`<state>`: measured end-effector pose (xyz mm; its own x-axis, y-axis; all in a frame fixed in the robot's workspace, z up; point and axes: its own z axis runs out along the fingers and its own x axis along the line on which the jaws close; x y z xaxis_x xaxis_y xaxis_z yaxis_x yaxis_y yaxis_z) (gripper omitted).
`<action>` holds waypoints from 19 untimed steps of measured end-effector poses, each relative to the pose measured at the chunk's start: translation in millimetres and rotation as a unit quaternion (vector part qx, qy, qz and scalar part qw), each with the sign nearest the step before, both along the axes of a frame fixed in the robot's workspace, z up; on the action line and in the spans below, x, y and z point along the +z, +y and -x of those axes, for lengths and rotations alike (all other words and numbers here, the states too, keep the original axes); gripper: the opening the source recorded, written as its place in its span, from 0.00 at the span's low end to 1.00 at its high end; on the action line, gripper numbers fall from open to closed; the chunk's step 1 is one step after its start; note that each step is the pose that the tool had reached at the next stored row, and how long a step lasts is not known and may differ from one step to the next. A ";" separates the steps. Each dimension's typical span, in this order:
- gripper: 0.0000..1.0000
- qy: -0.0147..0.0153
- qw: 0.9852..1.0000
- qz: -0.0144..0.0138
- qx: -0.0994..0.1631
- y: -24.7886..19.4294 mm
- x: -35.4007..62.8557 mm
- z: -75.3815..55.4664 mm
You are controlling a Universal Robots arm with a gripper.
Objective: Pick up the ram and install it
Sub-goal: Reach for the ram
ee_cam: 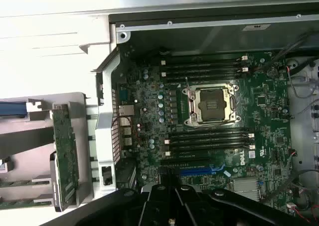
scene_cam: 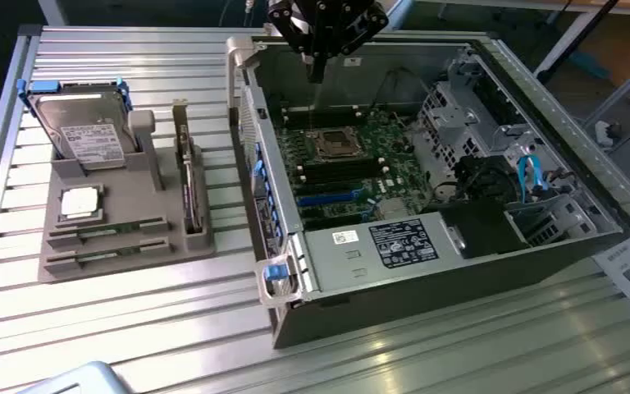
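Observation:
Two ram sticks (scene_cam: 107, 229) lie on edge in the front slots of a grey holder (scene_cam: 129, 264) at the exterior view's left; they are thin green boards. My gripper (scene_cam: 315, 72) hangs over the far end of the open computer case (scene_cam: 403, 271), well away from the ram, its fingers pressed together with nothing between them. In the wrist view the gripper's black body (ee_cam: 172, 211) looks down on the motherboard (ee_cam: 259, 111). Black memory slots (ee_cam: 204, 66) run along both sides of the processor socket (ee_cam: 209, 105).
The holder also carries a hard drive (scene_cam: 88, 135), a square silver processor chip (scene_cam: 79, 201) and an upright green expansion card (scene_cam: 191, 193). The case's metal walls (scene_cam: 255, 156) rise around the motherboard. A drive cage and cables (scene_cam: 528, 176) stand at the exterior view's right.

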<state>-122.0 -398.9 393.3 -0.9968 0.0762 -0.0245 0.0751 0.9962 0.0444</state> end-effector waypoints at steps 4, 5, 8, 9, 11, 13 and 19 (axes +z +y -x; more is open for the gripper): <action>0.10 0.000 1.000 0.000 0.000 0.0 0.0 0.0; 0.10 0.000 1.000 0.000 0.000 0.0 0.0 0.0; 0.10 0.000 1.000 0.000 0.000 0.0 0.0 0.0; 0.10 0.000 1.000 0.000 0.000 0.0 0.0 0.0; 0.10 0.000 1.000 0.000 0.000 0.0 0.0 0.0; 0.10 0.000 1.000 0.000 0.000 0.0 0.0 1.4; 0.10 0.000 1.000 0.000 0.000 0.0 0.0 14.3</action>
